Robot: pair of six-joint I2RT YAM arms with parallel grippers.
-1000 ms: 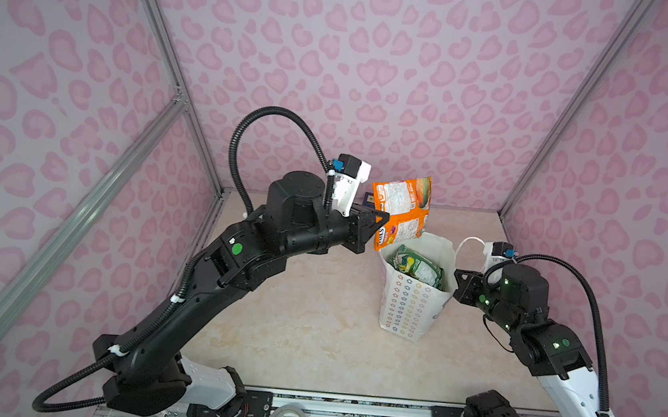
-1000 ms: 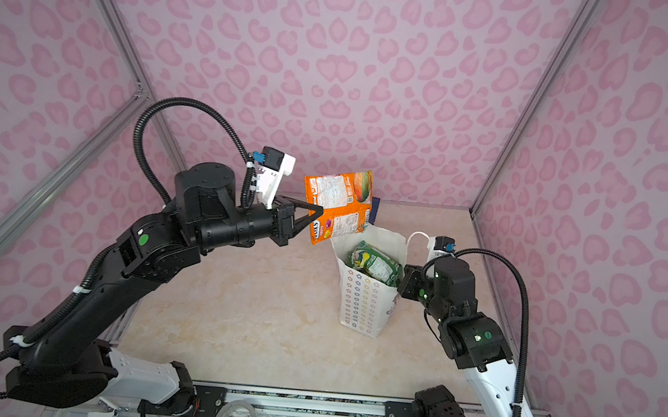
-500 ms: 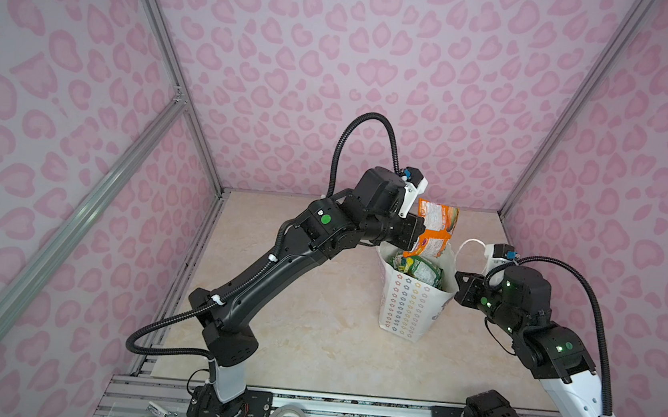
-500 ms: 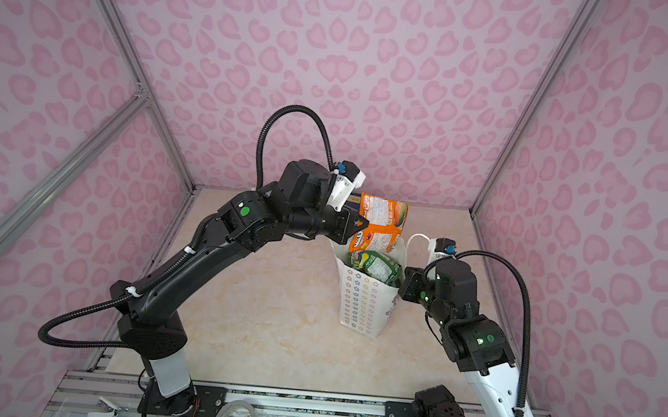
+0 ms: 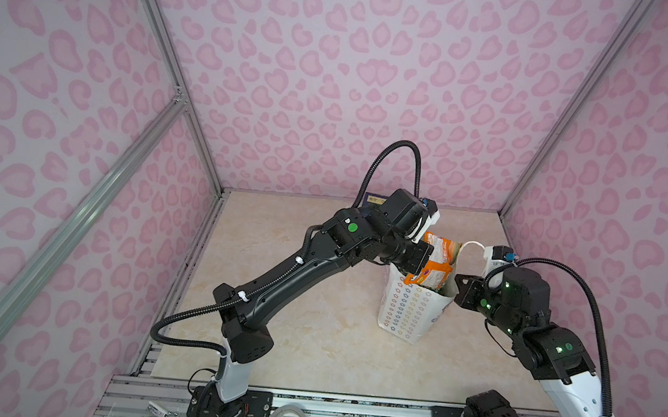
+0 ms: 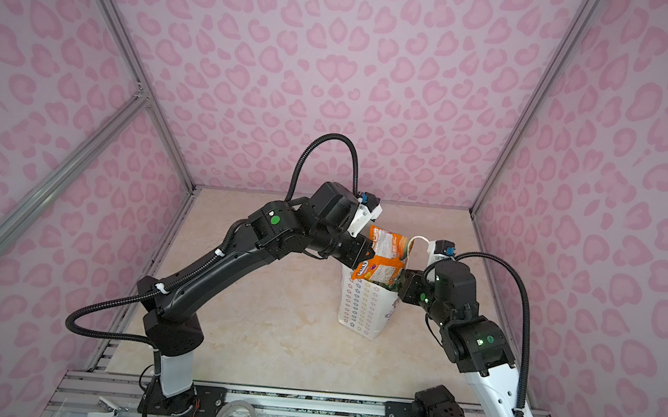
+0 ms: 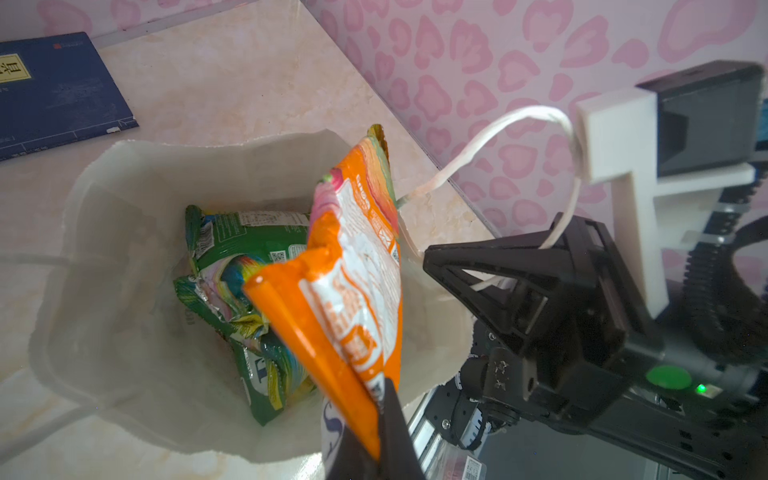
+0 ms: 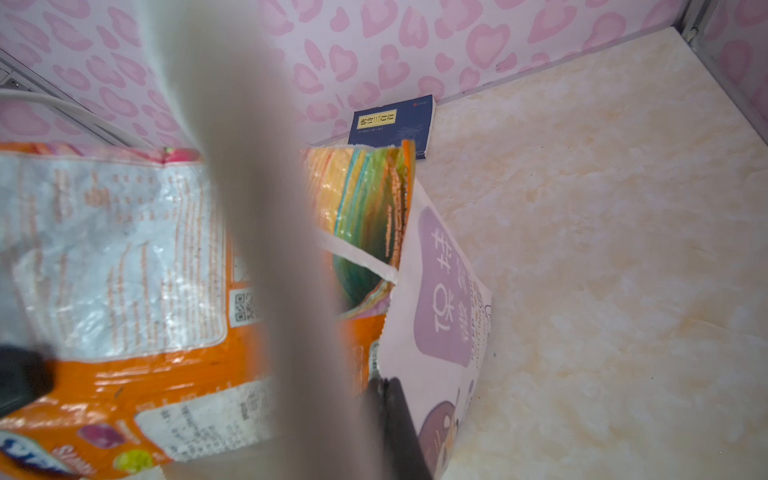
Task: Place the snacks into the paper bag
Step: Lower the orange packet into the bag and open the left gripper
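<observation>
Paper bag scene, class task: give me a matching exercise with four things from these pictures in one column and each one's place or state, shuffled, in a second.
1 orange pouch
2 green pouch
3 dark blue card
4 paper bag

A upright on the table, rim pinched by the right gripper
B flat on the table, outside the bag
C down inside the bag
D gripped by the left gripper, at the bag's mouth

Pairs: 1-D, 2-C, 3-B, 4-A
</observation>
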